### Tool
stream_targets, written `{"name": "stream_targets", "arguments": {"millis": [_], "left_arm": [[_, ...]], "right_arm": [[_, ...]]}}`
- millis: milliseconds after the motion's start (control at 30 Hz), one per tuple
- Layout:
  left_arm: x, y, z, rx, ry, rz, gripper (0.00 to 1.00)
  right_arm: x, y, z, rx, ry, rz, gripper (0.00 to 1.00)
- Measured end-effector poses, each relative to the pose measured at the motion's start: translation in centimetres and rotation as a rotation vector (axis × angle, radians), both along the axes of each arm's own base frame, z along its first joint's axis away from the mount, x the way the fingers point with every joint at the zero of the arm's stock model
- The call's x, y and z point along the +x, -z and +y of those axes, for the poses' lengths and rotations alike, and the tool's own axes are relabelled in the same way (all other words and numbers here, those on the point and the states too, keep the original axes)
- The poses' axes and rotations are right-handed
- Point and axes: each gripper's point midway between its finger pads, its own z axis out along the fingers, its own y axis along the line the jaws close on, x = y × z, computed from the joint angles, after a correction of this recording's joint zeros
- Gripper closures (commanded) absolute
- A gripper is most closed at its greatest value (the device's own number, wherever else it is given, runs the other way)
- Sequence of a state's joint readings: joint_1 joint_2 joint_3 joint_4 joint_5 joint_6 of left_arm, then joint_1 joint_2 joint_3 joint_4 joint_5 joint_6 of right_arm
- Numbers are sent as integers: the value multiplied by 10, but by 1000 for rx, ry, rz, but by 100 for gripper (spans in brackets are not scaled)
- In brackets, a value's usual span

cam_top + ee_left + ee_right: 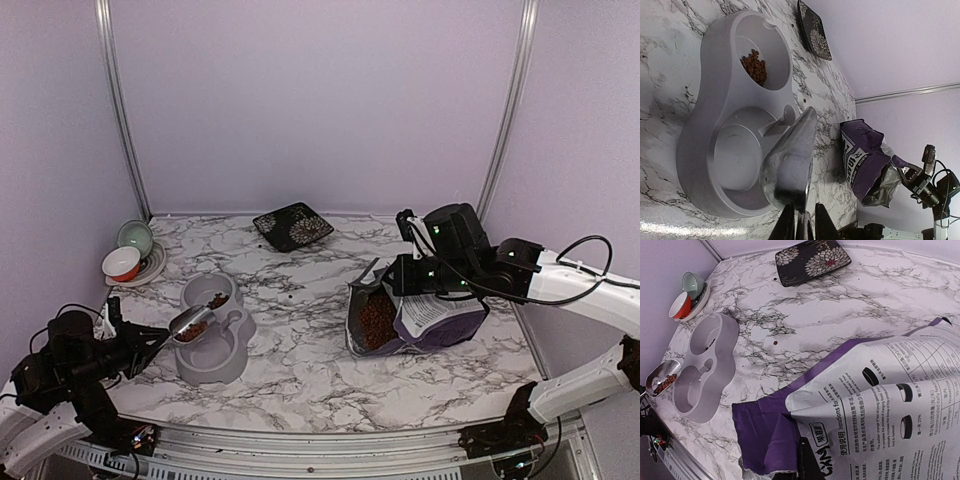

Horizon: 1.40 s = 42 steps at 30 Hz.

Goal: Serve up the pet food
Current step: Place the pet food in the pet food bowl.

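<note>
1. The left gripper (150, 342) has its jaws narrowed on the handle of a metal scoop (190, 322).
2. The scoop holds a little kibble and hangs over the near compartment of the grey double bowl (228, 362).
3. The pet food (377, 322) mostly sits inside the tilted bag (445, 318). A small heap lies in the bowl's far compartment.
4. The right gripper (400, 275) is closed tight on the bag's top edge.

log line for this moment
left gripper: shut on scoop, kibble in it, at bowl rim | right gripper: shut on bag | far cup: some kibble
</note>
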State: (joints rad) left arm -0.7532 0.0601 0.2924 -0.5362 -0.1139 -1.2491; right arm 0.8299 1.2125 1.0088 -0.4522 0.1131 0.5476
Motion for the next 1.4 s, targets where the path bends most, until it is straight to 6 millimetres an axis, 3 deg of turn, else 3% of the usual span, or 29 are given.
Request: {"name": "stream_targets", "arguments": {"millis": [533,1400], "left_arm": [[-6,16,5,122,22,63,100],[-4,15,4,299,76,135,100]], "right_arm": [[0,0,0,0,0,0,100],[-2,9,5,6,-23,14,100]]}}
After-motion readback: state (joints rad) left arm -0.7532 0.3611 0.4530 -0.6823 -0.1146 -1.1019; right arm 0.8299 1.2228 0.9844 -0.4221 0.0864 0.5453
